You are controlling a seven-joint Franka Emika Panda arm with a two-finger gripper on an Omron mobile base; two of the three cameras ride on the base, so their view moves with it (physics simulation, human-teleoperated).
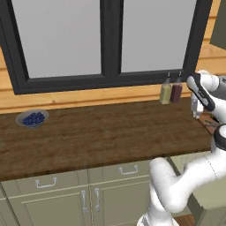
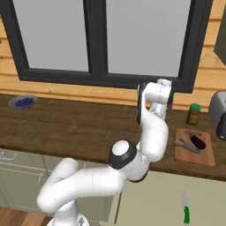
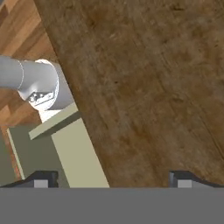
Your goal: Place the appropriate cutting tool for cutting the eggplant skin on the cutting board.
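Gripper (image 3: 111,179) was released. In the hand view the fingertips (image 3: 43,178) stood wide apart with nothing between them, looking down at the counter (image 3: 148,87) edge and a cabinet front below.

In the right base view the cutting board (image 2: 207,154) lay at about 4 o'clock from the hand, near the counter's front edge. The eggplant (image 2: 198,141) sat on it. A thin grey tool (image 2: 187,146) lay on the board just beside the eggplant, at its 8 o'clock. It was too small to tell whether it was a peeler or a knife. A green-handled knife (image 2: 186,209) showed low in front of the cabinets, at 6 o'clock from the board, well apart from the hand.

Handling guess:
- Either tool is light, stiff and flat, and likely slick on the metal.
- Take it across the handle, near the middle, jaws square to its long axis. Stay off the blade.
- A thin profile means a low pinch close to the surface, so the tool may skid or pivot.

A jar (image 2: 193,114) and the toaster (image 2: 218,113) sat at the board's 12 to 1 o'clock.
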